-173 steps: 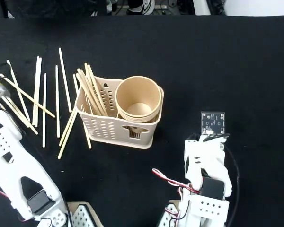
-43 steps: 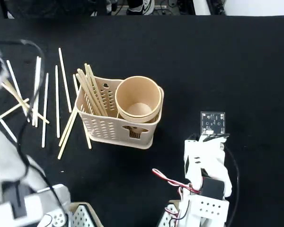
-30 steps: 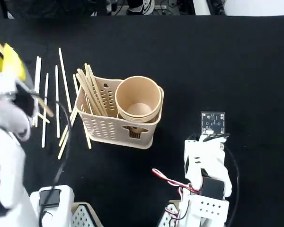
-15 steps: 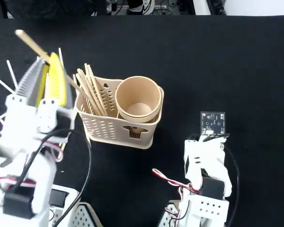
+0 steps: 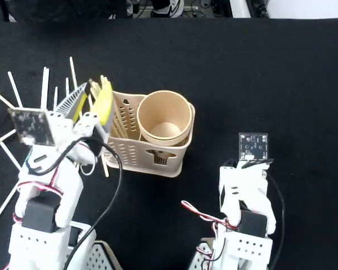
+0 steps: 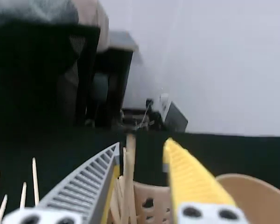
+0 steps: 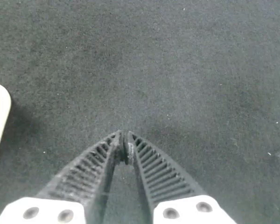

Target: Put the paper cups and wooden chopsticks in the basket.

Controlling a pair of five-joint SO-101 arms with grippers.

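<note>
Hovering over the left end of the basket point(image 5: 136, 154), the left pincer point(image 5: 94, 84) is spread, a chopstick point(image 6: 129, 158) standing between its jaws, seemingly let go. The cups point(image 5: 164, 115) sit inside. The likely next move is fetching the loose chopsticks point(image 5: 45, 90) on the left. The right pincer point(image 7: 124, 140) is pressed together, empty.
</note>
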